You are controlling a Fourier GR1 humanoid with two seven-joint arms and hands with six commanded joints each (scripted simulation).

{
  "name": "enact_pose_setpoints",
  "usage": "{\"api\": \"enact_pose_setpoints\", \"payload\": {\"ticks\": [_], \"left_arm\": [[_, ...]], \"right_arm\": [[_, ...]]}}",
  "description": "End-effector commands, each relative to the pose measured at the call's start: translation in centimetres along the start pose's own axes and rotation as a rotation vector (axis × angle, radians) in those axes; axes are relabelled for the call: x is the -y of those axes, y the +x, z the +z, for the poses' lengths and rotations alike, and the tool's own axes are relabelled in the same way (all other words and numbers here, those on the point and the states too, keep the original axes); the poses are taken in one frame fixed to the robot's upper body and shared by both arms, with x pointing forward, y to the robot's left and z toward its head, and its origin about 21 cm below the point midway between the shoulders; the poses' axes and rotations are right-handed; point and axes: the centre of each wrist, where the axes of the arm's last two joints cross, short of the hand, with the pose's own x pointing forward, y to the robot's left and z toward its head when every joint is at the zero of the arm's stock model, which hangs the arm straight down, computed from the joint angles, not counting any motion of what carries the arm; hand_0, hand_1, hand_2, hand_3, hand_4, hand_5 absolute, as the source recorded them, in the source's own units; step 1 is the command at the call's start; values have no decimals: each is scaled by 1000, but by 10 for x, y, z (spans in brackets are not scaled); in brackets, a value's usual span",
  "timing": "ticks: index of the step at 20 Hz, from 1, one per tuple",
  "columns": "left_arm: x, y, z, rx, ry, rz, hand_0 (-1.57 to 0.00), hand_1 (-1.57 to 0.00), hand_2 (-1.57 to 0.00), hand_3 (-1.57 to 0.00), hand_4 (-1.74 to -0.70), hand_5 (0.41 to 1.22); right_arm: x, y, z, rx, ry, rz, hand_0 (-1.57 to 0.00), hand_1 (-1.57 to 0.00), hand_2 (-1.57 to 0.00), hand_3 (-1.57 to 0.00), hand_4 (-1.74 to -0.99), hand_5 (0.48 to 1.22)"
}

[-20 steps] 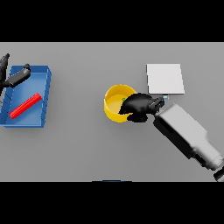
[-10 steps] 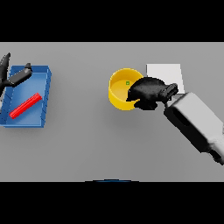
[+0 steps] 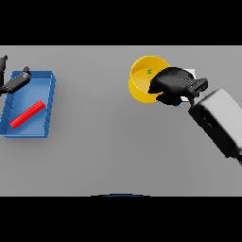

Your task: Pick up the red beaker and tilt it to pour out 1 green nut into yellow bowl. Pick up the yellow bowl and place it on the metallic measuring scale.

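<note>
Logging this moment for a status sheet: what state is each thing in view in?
Yellow bowl: held at its rim, tilted, green nut inside.
Small green nut: resting in the bowl.
Red beaker: lying on its side in the blue tray.
Right hand: curled round the bowl's rim.
Left hand: open, over the tray's corner.

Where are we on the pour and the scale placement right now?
Pour looks done: a green nut lies inside the yellow bowl, and the red beaker lies in the blue tray by the left hand. In hand: the right hand grips the bowl's rim, carrying it beside the metallic scale, mostly hidden behind the hand. Left: set the bowl on the scale and release.
</note>
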Motion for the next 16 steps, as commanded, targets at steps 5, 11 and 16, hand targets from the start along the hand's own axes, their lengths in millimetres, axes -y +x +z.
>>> {"api": "enact_pose_setpoints", "payload": {"ticks": [5, 11, 16], "left_arm": [[3, 3, 2, -35, 3, -7, 1, 1, 1, 1, -811, 743], [3, 3, 7, -46, 0, -7, 1, 1, 1, 1, -829, 774], [-3, 0, 7, -59, -1, -15, 1, 1, 1, 1, -818, 756]], "right_arm": [[0, -39, 3, -99, -44, -54, -1571, -1571, -1570, -1220, -1720, 1221], [-16, -80, -2, -214, -43, -115, -1571, -1571, -1571, -1168, -1720, 1221], [-37, -105, -10, -271, -37, -154, -1571, -1571, -1571, -1308, -1723, 1221]]}}
